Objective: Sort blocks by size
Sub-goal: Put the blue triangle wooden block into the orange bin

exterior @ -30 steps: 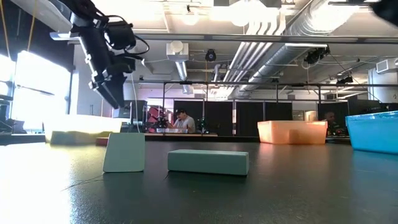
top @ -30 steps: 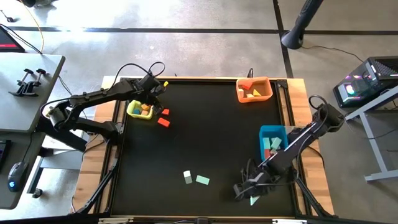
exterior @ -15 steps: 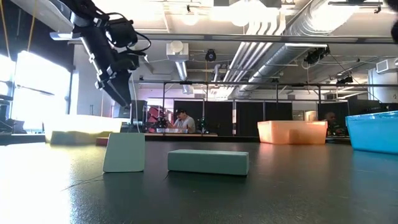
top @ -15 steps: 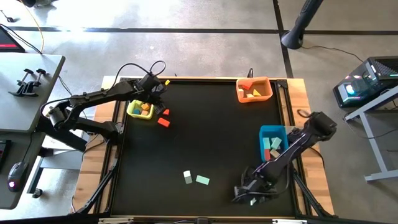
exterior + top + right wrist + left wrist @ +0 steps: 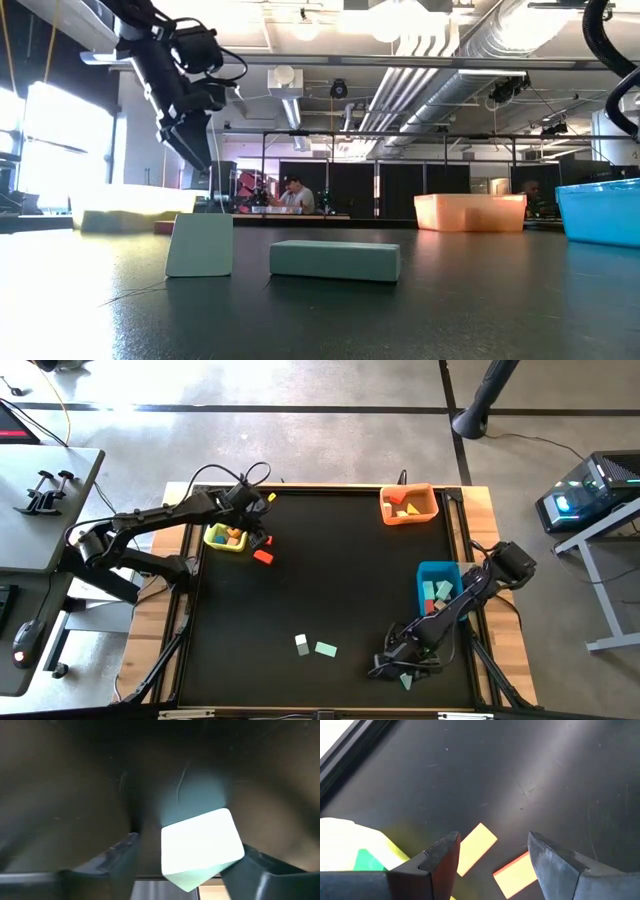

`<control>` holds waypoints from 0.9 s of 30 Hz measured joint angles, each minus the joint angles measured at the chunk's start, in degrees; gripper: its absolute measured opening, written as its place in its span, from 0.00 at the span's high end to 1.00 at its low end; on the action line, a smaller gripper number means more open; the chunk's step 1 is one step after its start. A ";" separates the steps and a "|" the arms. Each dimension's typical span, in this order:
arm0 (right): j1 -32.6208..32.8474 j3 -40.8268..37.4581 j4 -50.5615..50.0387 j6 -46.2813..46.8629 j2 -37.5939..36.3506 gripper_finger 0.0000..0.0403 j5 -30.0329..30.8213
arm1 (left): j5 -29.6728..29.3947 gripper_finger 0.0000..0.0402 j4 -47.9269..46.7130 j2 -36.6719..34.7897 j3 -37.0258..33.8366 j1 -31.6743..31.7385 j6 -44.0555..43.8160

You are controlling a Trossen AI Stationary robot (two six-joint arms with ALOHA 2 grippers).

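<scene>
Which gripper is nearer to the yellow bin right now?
The left. The left gripper hovers open just beside the yellow bin, over the red blocks next to it. The right gripper is at the opposite corner of the table, down around a mint block.

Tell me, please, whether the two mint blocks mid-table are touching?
Apart. The low view shows dark table between the upright block and the bar; the high view agrees.

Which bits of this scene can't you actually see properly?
Low view: the walls of the orange bin and blue bin hide their blocks.
High view: blocks in the yellow bin, beside the left gripper, are too small to tell apart.
Right wrist view: blur hides whether the right gripper touches the mint block.
</scene>
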 joint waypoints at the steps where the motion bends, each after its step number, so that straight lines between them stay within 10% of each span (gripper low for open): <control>1: 0.01 0.00 -0.07 -0.05 0.01 0.44 -0.15 | 0.00 0.45 0.02 0.00 0.00 -0.11 0.00; 7: 1.12 -0.02 -1.88 -1.14 -0.07 0.70 -0.49 | 0.00 0.45 0.50 0.00 0.00 -0.24 0.00; 13: 0.35 1.53 -2.93 -5.57 -0.52 0.70 1.99 | -0.02 0.45 0.52 0.00 0.00 -0.24 0.00; 27: -26.18 4.17 -4.73 -34.93 -18.74 0.70 41.43 | 0.92 0.45 0.57 0.00 0.00 -0.24 -0.55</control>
